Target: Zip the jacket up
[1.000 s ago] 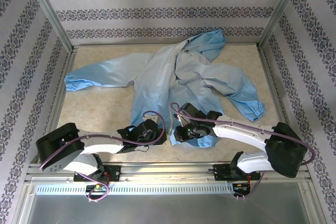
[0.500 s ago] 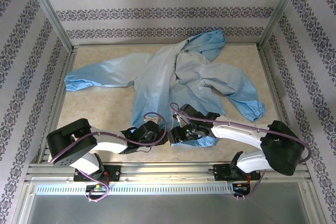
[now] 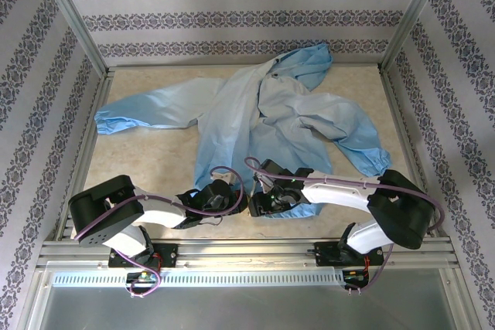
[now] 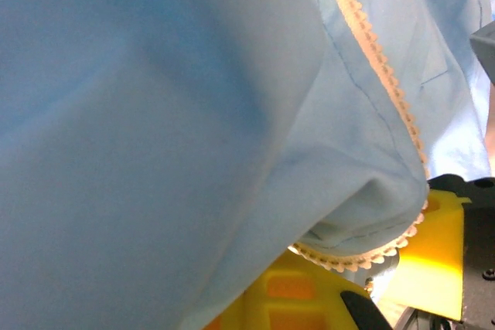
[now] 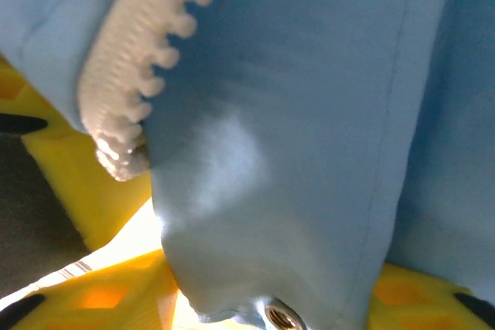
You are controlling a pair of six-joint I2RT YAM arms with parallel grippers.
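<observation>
Jacket lay mid-frame, its long axis running from the hood at upper right to the hem at lower centre. Left gripper and right gripper met that hem; the left claw pinched it, the right was still closing.

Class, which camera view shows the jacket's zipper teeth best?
Right wrist: the zipper teeth are close, each one distinct. Left wrist shows a longer, finer run. Top external shows the whole jacket, teeth too small.
</observation>
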